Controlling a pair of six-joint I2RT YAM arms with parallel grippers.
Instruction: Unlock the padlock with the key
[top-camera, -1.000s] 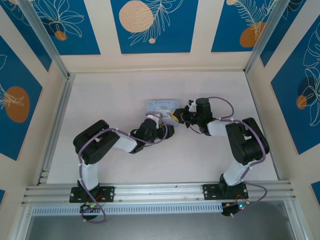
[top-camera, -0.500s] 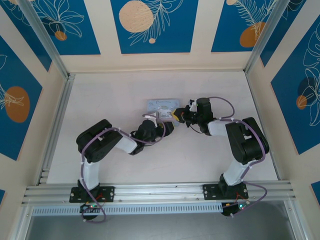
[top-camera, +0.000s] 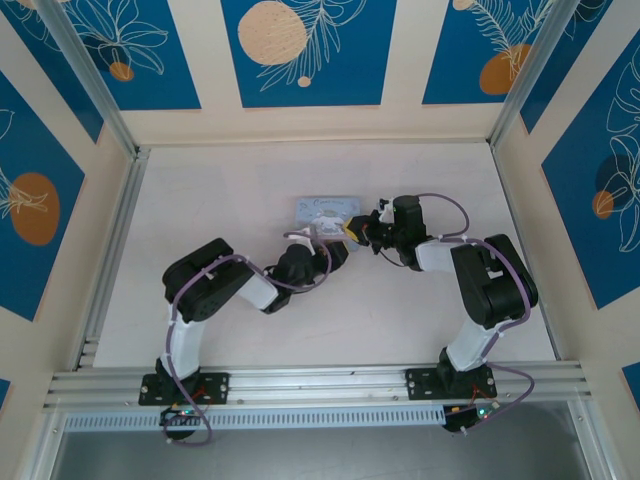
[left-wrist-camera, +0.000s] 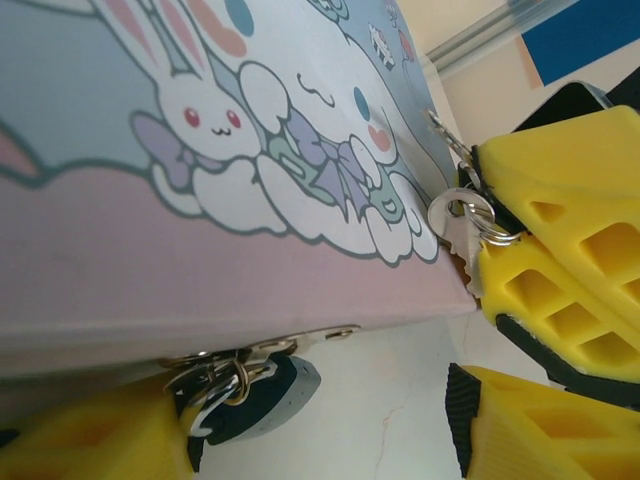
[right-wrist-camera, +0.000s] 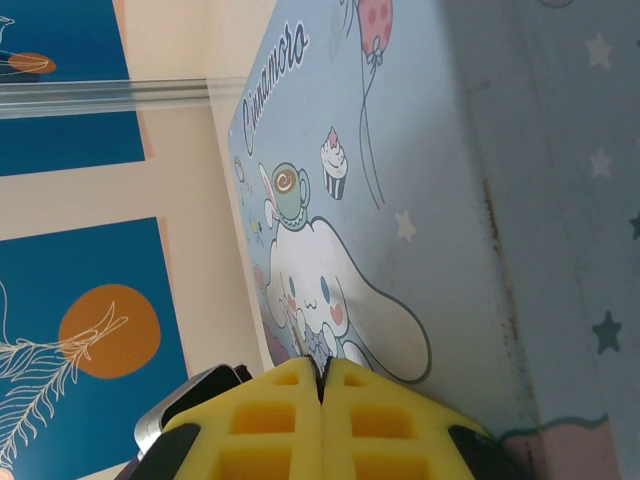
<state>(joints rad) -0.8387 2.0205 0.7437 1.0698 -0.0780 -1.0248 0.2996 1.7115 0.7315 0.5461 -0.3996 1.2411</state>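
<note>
You have one tin (top-camera: 322, 210) on the pale bench (top-camera: 220, 200), near the middle and a little toward the far edge. It is a flat rectangular box with a smooth printed lid of cartoon rabbits and dogs on blue-grey, with a pink band along one side.

A thin metal hasp (left-wrist-camera: 300, 340) sticks out from the tin's edge. The one padlock (left-wrist-camera: 265, 395) hangs from it, with a rounded dark blue-grey body and a glinting shackle. The shackle end is bunched against the hasp and hard to sort out.

Your left gripper (left-wrist-camera: 320, 420) has its ribbed yellow fingers (left-wrist-camera: 90, 440) spread wide. The padlock sits between them, hard by one finger and well clear of the other. You cannot tell whether it touches.

Your right gripper (right-wrist-camera: 322, 390) has its pads pressed together. In the left wrist view they pinch one of two keys, a small pale metal sliver with a jagged edge. The other hangs at the tin's corner from a silvery split ring (left-wrist-camera: 470, 212), and most of its length is in view.

From above, both grippers crowd the tin's near edge, and the padlock and keys are too small to make out.
</note>
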